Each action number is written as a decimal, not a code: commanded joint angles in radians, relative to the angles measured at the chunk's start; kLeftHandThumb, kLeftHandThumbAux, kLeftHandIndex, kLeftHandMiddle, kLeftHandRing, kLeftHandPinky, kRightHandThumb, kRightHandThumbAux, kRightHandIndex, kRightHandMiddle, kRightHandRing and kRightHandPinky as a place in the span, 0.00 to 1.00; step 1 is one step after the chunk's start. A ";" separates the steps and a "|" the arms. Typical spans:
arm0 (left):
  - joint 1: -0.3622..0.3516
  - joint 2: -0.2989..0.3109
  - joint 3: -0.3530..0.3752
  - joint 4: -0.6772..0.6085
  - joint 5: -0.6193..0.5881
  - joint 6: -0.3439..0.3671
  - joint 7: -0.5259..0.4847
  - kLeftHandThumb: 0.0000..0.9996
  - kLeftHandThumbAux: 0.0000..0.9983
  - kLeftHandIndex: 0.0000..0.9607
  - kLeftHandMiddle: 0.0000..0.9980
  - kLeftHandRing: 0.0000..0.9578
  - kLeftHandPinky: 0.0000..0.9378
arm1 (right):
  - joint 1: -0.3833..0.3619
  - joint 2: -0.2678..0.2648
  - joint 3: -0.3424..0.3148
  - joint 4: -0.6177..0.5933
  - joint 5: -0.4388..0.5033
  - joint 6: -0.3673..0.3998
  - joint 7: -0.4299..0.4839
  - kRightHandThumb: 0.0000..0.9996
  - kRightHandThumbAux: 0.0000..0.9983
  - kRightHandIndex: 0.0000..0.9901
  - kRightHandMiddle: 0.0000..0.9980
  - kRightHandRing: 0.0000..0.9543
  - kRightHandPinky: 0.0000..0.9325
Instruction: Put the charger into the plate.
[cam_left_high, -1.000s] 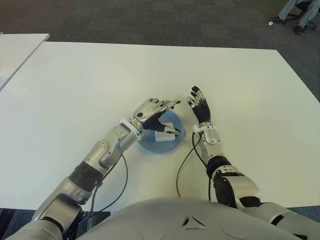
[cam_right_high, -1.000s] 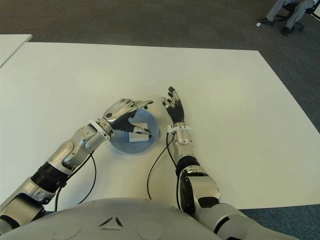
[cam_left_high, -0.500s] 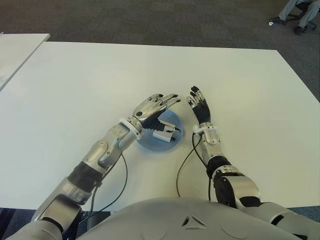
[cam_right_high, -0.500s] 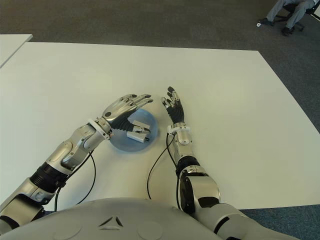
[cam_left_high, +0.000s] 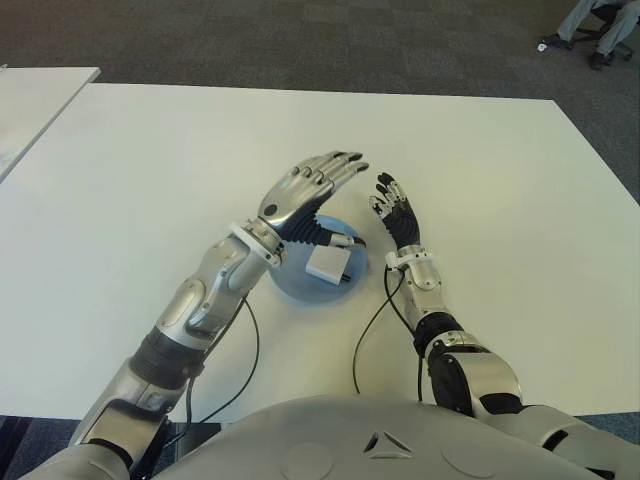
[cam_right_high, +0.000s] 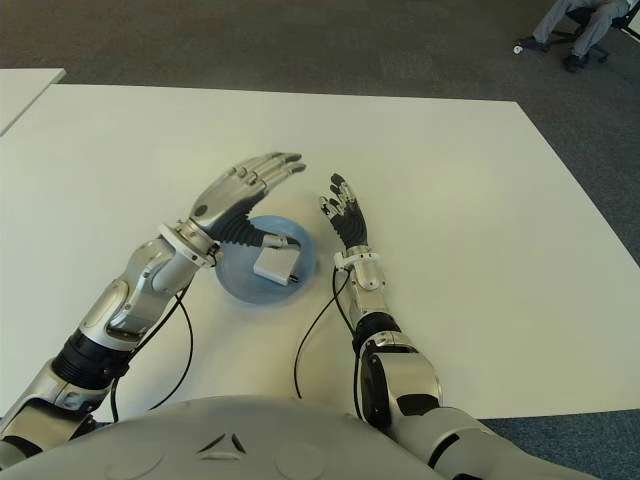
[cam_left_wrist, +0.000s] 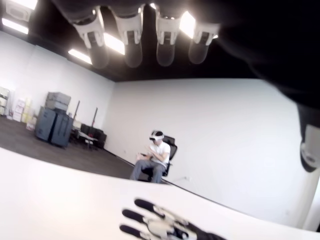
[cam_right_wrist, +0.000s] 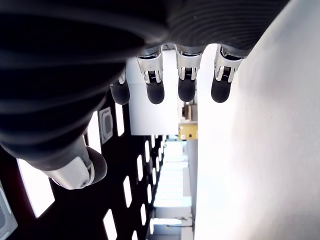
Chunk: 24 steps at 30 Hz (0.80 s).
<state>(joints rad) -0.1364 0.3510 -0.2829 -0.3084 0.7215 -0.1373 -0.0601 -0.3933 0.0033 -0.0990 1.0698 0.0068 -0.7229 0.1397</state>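
Left eye view: charger (cam_left_high: 327, 265) lies in the plate (cam_left_high: 296, 288); our left hand (cam_left_high: 305, 190) hovers above, fingers spread and empty; next we withdraw

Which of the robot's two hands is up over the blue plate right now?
The left hand, open above the plate holding the charger; the right hand shows beside the plate.

white table (cam_left_high: 150, 160), dark carpet (cam_left_high: 300, 40), white walls (cam_left_wrist: 225, 130)

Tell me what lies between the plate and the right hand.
Nothing: in the left eye view only bare white table separates the plate from the right hand.
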 joint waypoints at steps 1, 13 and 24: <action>0.007 -0.038 0.048 0.017 -0.109 -0.036 0.034 0.00 0.61 0.00 0.02 0.00 0.00 | 0.048 0.006 -0.009 0.039 0.018 0.062 0.006 0.03 0.58 0.03 0.04 0.01 0.01; -0.013 -0.124 0.243 0.071 -0.640 0.009 -0.072 0.00 0.70 0.02 0.05 0.02 0.00 | 0.057 0.007 -0.008 0.024 0.017 0.061 0.000 0.00 0.57 0.06 0.10 0.05 0.00; -0.060 -0.173 0.361 0.296 -0.843 -0.112 -0.085 0.00 0.76 0.03 0.05 0.02 0.02 | 0.057 0.005 -0.009 0.017 0.028 0.070 0.022 0.00 0.59 0.05 0.10 0.05 0.01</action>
<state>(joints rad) -0.1883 0.2025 0.0626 -0.0636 -0.0817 -0.2248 -0.1297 -0.3890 0.0027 -0.1031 1.0526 0.0210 -0.7001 0.1557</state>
